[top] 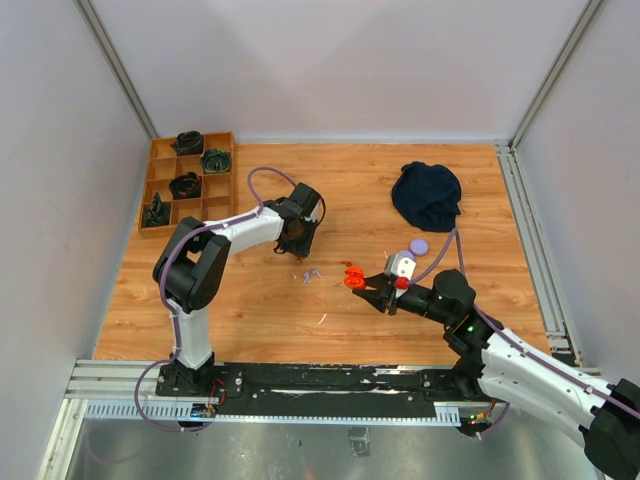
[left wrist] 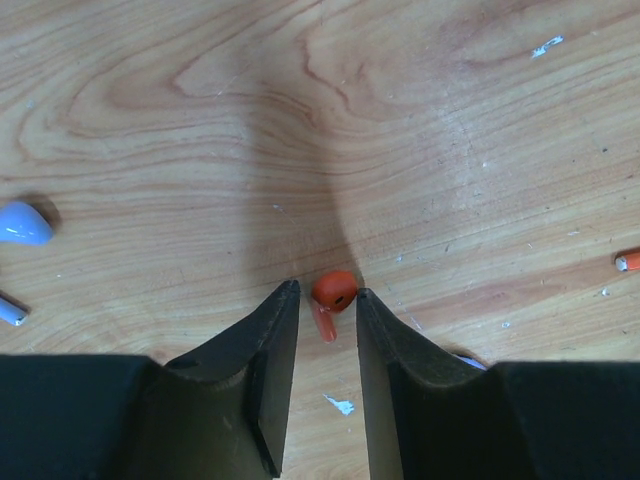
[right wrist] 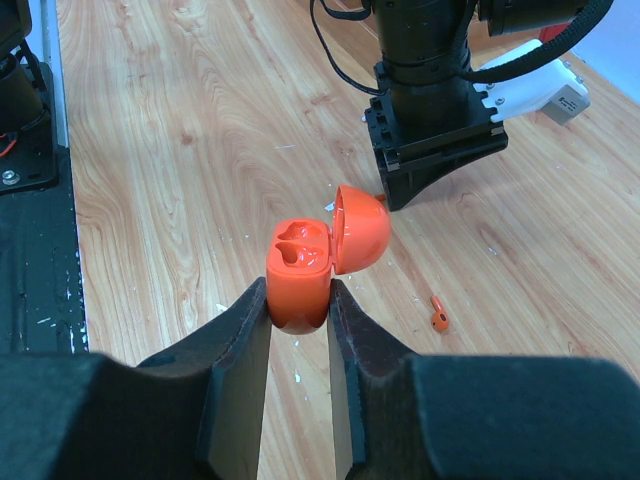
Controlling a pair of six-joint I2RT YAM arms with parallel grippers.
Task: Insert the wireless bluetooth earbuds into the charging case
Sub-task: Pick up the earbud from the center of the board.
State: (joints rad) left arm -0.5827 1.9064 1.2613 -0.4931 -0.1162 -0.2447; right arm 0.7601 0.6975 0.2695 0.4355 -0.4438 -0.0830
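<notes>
My right gripper (right wrist: 298, 290) is shut on an orange-red charging case (right wrist: 300, 272) with its lid (right wrist: 362, 230) open, and holds it well above the table; it also shows in the top view (top: 353, 279). One orange-red earbud (right wrist: 439, 317) lies on the wood behind it. My left gripper (left wrist: 326, 289) is open and low over the table, its fingertips on either side of another orange-red earbud (left wrist: 333, 292) that lies on the wood. Pale lilac earbuds (left wrist: 20, 224) lie to its front right, also seen from above (top: 310, 274).
A round lilac puck (top: 419, 245) lies behind the right gripper. A dark blue cloth (top: 427, 195) is bunched at the back right. A wooden divided tray (top: 160, 186) with dark items stands at the back left. White walls enclose the table.
</notes>
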